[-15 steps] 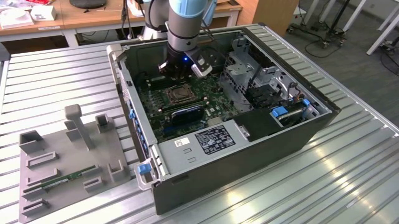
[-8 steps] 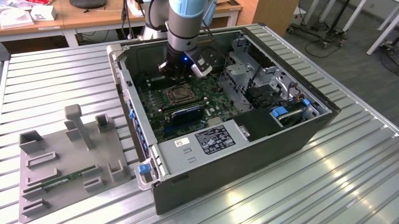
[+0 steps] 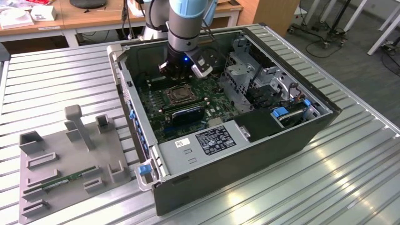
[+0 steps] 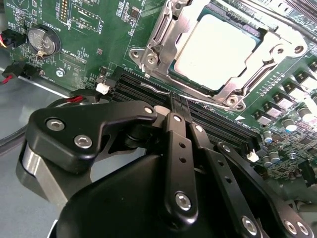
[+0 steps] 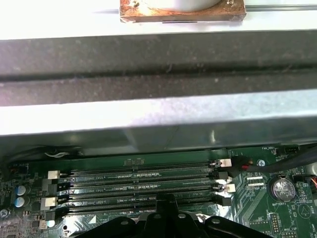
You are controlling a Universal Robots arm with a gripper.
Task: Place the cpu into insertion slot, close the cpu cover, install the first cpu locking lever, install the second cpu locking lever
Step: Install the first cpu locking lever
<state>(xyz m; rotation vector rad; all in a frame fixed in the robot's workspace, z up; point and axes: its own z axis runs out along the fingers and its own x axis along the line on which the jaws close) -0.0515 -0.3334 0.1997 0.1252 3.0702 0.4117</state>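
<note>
Clenched, empty gripper (image 4: 179,100) above memory slots (image 4: 131,82) — just beside, at its 6 o'clock in the exterior view: cpu (image 4: 218,44) seated in insertion slot (image 3: 179,95) under lowered cpu cover (image 4: 161,39).

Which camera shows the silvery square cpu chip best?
The second wrist view: the silvery square cpu chip lies close and clear. The exterior view shows it tiny; the first wrist view faces black memory slots.

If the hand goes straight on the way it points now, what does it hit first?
Probably the black memory slots, next to the cpu cover: the hand has its tip right above them in both wrist views. Gap is unclear.
</note>
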